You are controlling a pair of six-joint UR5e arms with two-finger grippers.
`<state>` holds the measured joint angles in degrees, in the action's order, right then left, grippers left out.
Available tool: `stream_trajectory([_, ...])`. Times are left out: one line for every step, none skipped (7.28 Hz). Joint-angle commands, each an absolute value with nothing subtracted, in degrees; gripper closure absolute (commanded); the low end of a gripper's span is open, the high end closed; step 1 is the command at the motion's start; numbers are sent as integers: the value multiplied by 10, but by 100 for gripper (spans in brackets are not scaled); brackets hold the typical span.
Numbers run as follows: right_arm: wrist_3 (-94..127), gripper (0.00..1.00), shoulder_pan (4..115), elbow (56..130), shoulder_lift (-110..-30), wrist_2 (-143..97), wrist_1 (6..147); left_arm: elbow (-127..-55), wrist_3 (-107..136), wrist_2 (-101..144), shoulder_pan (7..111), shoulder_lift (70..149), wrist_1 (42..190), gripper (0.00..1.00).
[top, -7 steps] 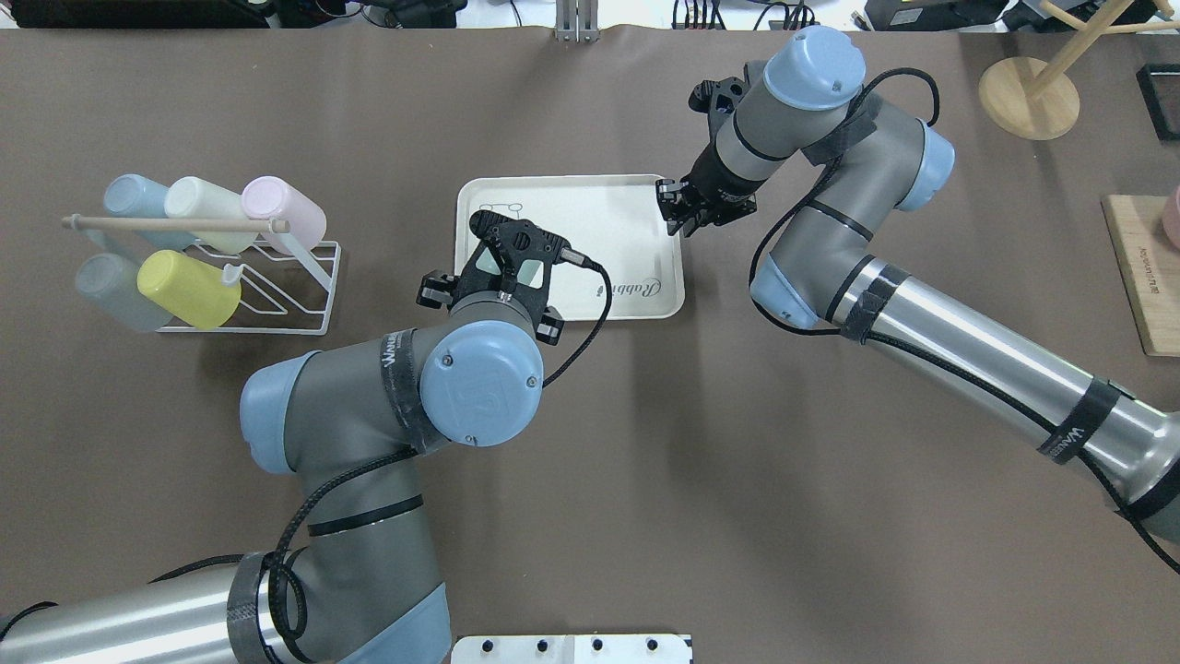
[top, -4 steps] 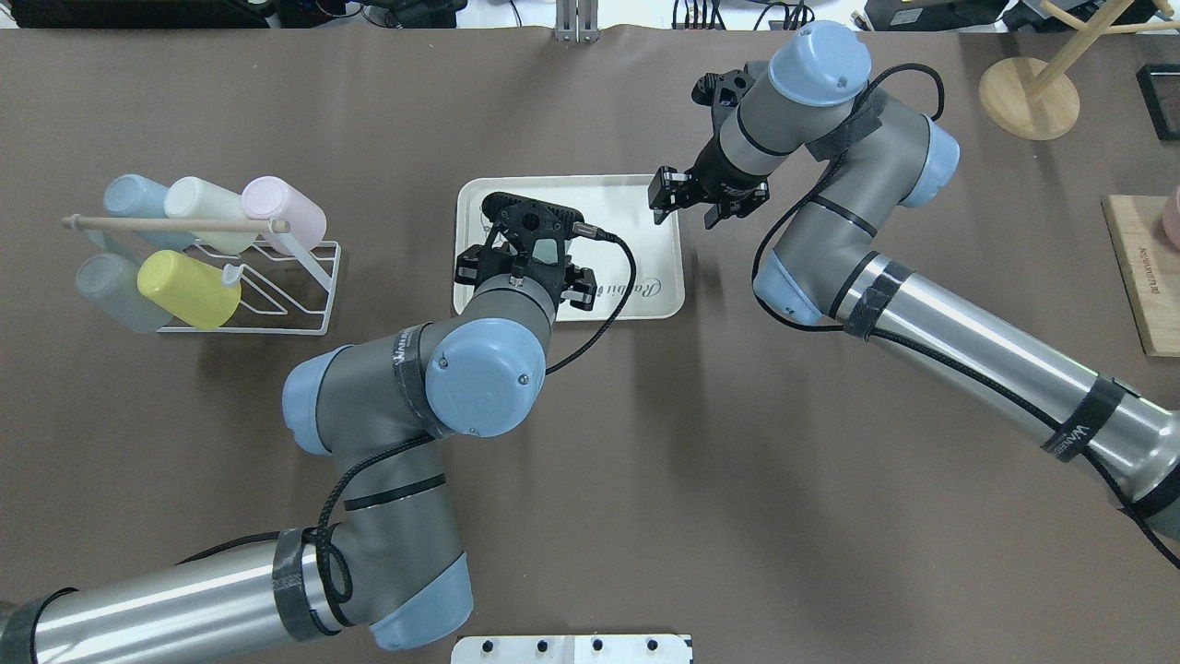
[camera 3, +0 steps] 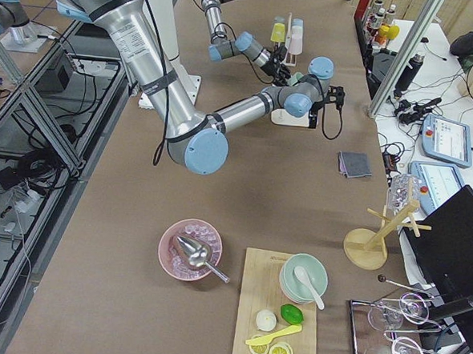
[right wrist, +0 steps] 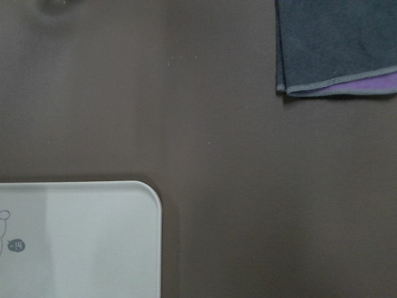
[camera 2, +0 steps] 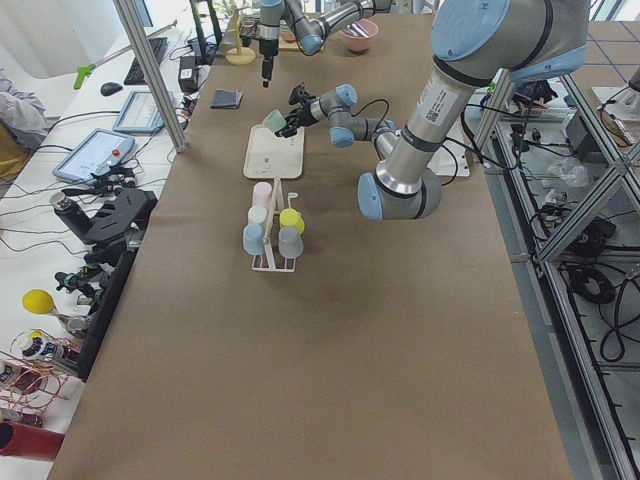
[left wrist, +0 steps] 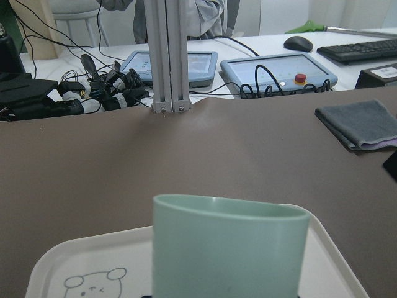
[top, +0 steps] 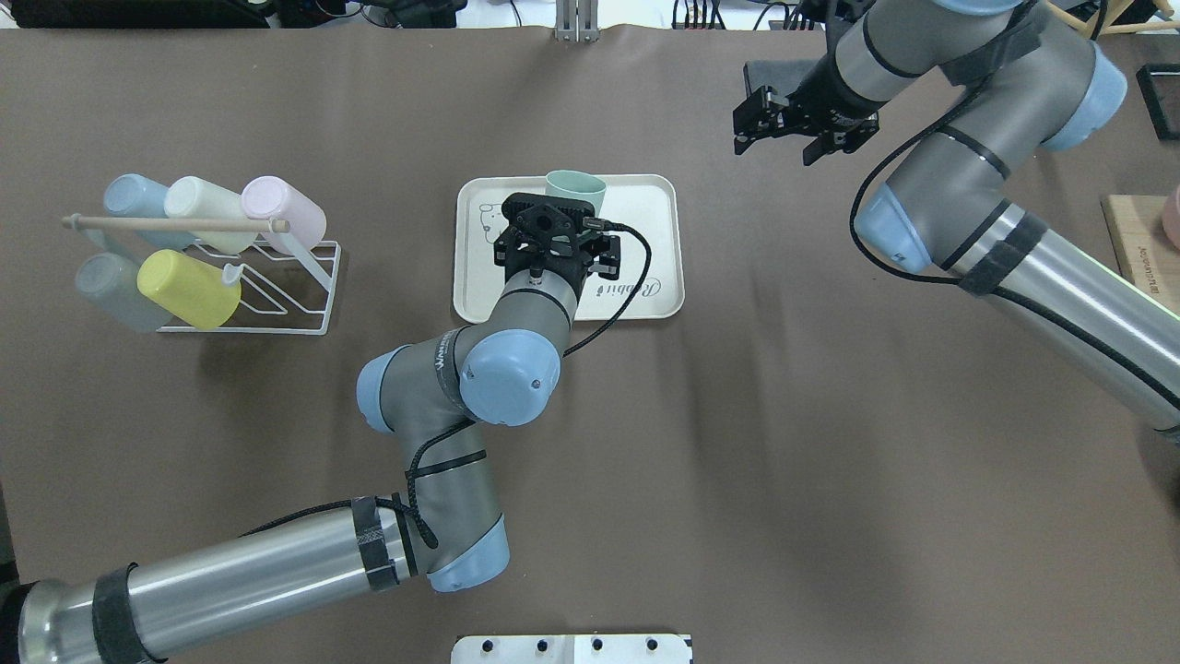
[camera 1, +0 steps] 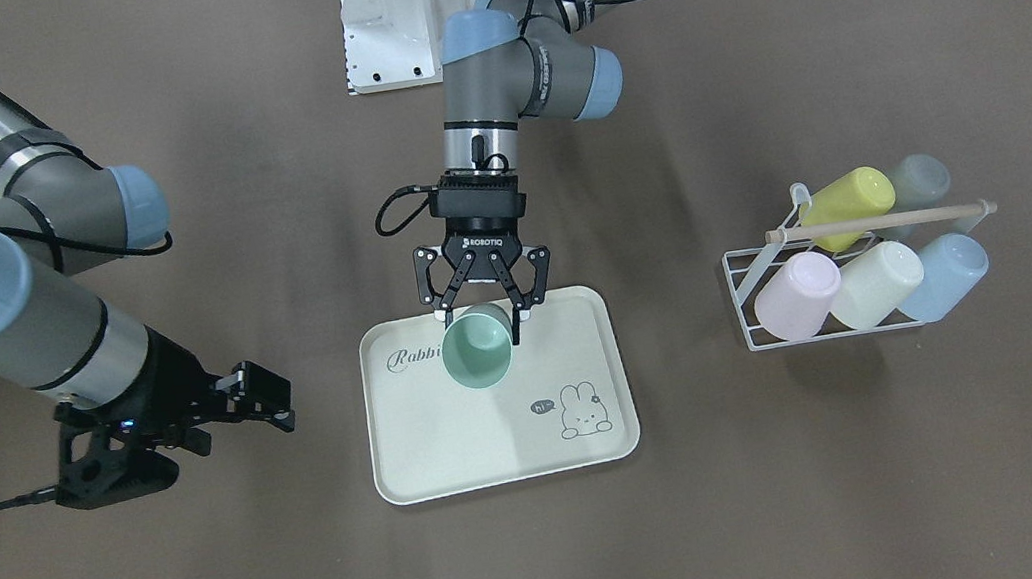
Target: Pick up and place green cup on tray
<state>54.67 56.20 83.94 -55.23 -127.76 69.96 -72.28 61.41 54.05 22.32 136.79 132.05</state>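
The left gripper [camera 1: 481, 323] is clamping the green cup [camera 1: 479, 359], with its two fingers pressing on opposite sides of the cup's wall. The cup is hanging tilted in the air over the upper middle of the tray [camera 1: 457, 444] in the front-facing view, just beside the "Rabbit" script. Its base is not touching the tray floor. In the overhead view the cup's rim is peeking out past the gripper at the tray's top edge. The left wrist camera is showing the cup filling the lower centre of the frame, with the tray's floor and a rabbit drawing at lower left.

The right gripper [camera 1: 278, 408] is hanging at the left of the front-facing view, well apart from the tray, with its fingers spread apart. In the overhead view it is sitting at the upper right. Its wrist camera is looking straight down on a rounded tray corner at lower left and a folded grey cloth [right wrist: 335, 43] with a purple edge at upper right.

A white wire rack [camera 1: 741, 293] is standing on the brown table [camera 1: 807, 491] at the right of the front-facing view. It is holding pink, cream, pale blue, yellow and grey cups lying on their sides.
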Motion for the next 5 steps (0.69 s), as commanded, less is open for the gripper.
stream_trajectory([430, 0, 601, 910, -571, -1266, 828, -648, 646, 517, 228, 1393, 1368, 91])
stream_trajectory([391, 0, 622, 924, -581, -1260, 858, -618, 649, 512, 231, 1404, 1385, 91])
stream_trajectory([365, 0, 635, 974, -615, -1257, 888, -599, 654, 511, 241, 1411, 1394, 91])
stream_trajectory([335, 0, 651, 1012, -644, -1248, 906, -569, 656, 511, 241, 1427, 1396, 91])
stream_trajectory([332, 0, 670, 1053, -689, -1248, 916, -556, 667, 510, 241, 1435, 1397, 91])
